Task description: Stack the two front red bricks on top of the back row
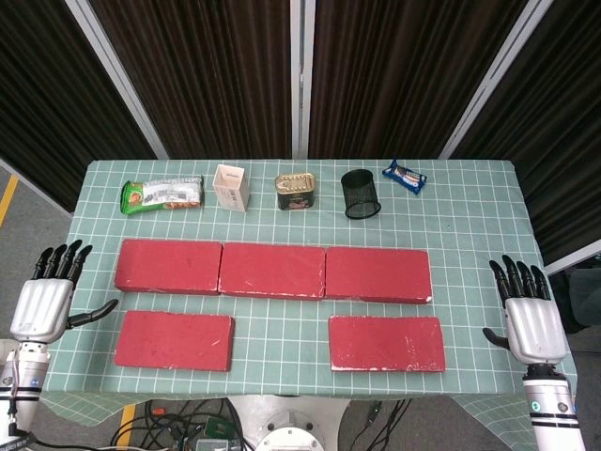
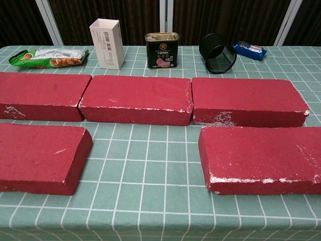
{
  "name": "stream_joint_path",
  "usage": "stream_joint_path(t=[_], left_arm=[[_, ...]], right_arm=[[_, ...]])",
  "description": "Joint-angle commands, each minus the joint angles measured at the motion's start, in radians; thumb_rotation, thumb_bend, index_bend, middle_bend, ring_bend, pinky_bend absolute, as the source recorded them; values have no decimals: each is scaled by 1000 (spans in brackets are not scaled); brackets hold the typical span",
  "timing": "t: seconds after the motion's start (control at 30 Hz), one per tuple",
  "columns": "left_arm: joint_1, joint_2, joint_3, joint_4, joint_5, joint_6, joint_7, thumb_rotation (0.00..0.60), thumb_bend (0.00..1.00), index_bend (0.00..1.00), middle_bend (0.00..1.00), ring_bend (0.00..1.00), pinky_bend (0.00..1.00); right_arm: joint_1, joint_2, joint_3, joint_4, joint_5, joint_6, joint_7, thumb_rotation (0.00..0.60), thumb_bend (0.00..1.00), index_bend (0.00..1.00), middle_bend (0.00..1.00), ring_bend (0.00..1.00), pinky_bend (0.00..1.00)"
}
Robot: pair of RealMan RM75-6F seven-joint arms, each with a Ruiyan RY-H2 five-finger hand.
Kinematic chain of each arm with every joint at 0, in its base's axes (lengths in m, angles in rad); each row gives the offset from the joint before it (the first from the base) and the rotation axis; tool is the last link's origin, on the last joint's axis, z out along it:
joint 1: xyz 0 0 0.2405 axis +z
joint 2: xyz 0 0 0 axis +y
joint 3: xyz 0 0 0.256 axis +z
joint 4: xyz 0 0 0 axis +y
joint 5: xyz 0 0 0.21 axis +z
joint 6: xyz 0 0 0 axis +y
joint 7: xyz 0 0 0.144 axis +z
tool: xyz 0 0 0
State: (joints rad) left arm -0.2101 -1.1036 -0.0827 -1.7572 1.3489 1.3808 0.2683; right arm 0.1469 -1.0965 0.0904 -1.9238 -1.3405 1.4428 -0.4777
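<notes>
From the head view, three red bricks are lying end to end as a back row (image 1: 272,271) across the middle of the green gridded table (image 1: 470,211), and the front left brick (image 1: 174,340) and front right brick (image 1: 387,343) are sitting flat just in front of that row, well apart from each other. The left hand (image 1: 49,299) is hovering off the table's left edge with fingers spread wide, holding nothing; the right hand (image 1: 528,315) is hovering off the right edge, likewise spread and gripping nothing. Behind the row, a snack packet (image 1: 161,194), a white box (image 1: 231,187), a tin can (image 1: 295,191), a black mesh cup (image 1: 361,194) and a blue wrapper (image 1: 405,177) are lining the far side.

From the chest view, both front bricks are resting on the cloth, neither touching the back row, and no hand is showing
</notes>
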Motion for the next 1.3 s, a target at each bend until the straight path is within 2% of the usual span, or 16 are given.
stream_joint_path(t=[0.03, 0.43, 0.47, 0.5, 0.53, 0.63, 0.83, 0.93, 1.3], left_arm=[[1, -1, 0, 0, 1, 1, 0, 0, 0, 0, 0, 0, 0], [-1, 24, 5, -42, 45, 2, -50, 4, 0, 0, 0, 0, 0], [-1, 29, 9, -47, 57, 2, -59, 23, 0, 0, 0, 0, 0], [-2, 35, 15, -54, 67, -2, -66, 67, 0, 0, 0, 0, 0], [-2, 47, 25, -69, 77, -13, -75, 144, 0, 0, 0, 0, 0], [-7, 74, 50, -110, 96, -49, -91, 309, 0, 0, 0, 0, 0], [-33, 90, 109, -181, 157, -139, -68, 553, 0, 0, 0, 0, 0], [-57, 90, 127, -212, 181, -191, -45, 589, 0, 0, 0, 0, 0], [-131, 47, 147, -292, 159, -334, 41, 600, 0, 0, 0, 0, 0]], right_arm=[[0, 0, 1, 1, 3, 0, 0, 600, 0, 0, 0, 0, 0], [2, 13, 11, -6, 5, 5, 18, 600, 0, 0, 0, 0, 0], [2, 15, 13, -6, 7, 6, 22, 600, 0, 0, 0, 0, 0], [2, 17, 16, -7, 9, 7, 25, 600, 0, 0, 0, 0, 0], [2, 20, 19, -8, 13, 7, 31, 600, 0, 0, 0, 0, 0], [2, 30, 21, -14, 17, 5, 40, 600, 0, 0, 0, 0, 0], [4, 49, 30, -15, 22, 6, 55, 600, 0, 0, 0, 0, 0], [4, 52, 36, -16, 26, 11, 63, 600, 0, 0, 0, 0, 0], [-3, 55, 37, 8, 41, 12, 97, 600, 0, 0, 0, 0, 0]])
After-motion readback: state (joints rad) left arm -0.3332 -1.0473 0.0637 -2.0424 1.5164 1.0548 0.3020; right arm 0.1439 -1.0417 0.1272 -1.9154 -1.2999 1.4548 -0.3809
